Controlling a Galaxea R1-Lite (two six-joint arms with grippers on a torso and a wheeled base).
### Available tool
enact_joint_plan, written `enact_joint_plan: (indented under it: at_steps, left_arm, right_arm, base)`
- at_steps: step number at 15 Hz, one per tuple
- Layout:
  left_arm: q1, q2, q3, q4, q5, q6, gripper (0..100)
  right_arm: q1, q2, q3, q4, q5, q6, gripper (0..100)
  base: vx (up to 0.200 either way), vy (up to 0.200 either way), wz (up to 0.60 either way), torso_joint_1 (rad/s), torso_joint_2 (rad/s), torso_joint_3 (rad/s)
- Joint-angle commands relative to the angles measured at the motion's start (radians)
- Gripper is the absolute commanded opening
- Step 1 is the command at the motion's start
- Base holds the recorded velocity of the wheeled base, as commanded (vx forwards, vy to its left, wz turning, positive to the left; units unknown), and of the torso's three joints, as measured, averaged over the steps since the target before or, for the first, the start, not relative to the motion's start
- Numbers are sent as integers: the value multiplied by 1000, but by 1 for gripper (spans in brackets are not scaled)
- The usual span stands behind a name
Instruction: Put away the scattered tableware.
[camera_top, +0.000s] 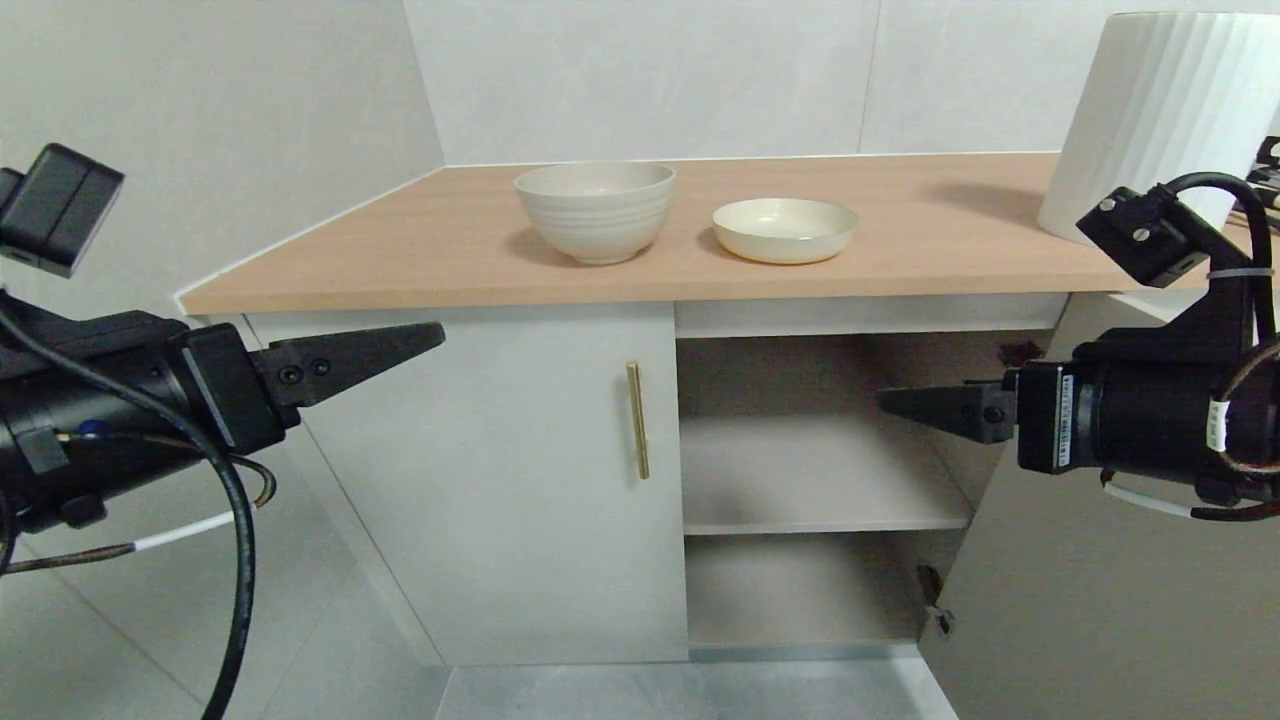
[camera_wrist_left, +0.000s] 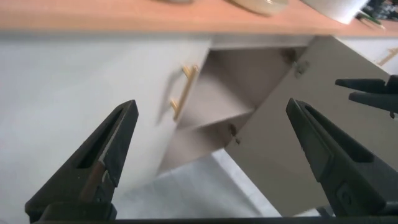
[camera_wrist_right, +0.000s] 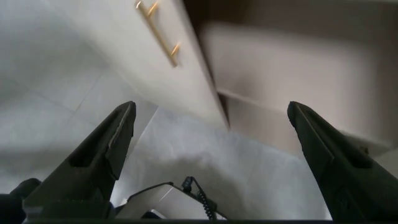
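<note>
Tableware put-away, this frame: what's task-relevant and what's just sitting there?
Job:
- deep bowl and shallow dish, both on the counter
- open cabinet with its shelf
- left gripper and right gripper, both open and empty

Just there:
- white ribbed cylinder at the counter's right end
- closed door with gold handle

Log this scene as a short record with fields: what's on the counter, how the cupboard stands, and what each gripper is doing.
counter: deep bowl and shallow dish, side by side, not touching
cupboard: left door shut, right door swung open, shelf inside
left gripper: open, holding nothing, below counter height by the left door
right gripper: open, holding nothing, before the open compartment
</note>
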Motion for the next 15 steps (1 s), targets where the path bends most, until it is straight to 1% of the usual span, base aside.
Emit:
enact_joint_plan:
  at_steps: [1,4,7,15]
  left_arm:
    - [1,2,0,-1,0,-1,100]
    - [1,-4,1,-5,2,-2,100]
    - [1,-7,1,-5,2,-4,100]
    - [1,27,1,-5,-1,-5,100]
  right_arm:
    - [1,-13,2,1,5,0,100]
    - [3,-26,2,24,9,-2,100]
    - [3,-45,41,-9,29,-6,100]
    - [0,-26,43,-13,23,-26,100]
  base:
    - [0,0,0,0,0,0]
    - [0,0,0,0,0,0]
    - [0,0,0,0,0,0]
    - [0,0,0,0,0,0]
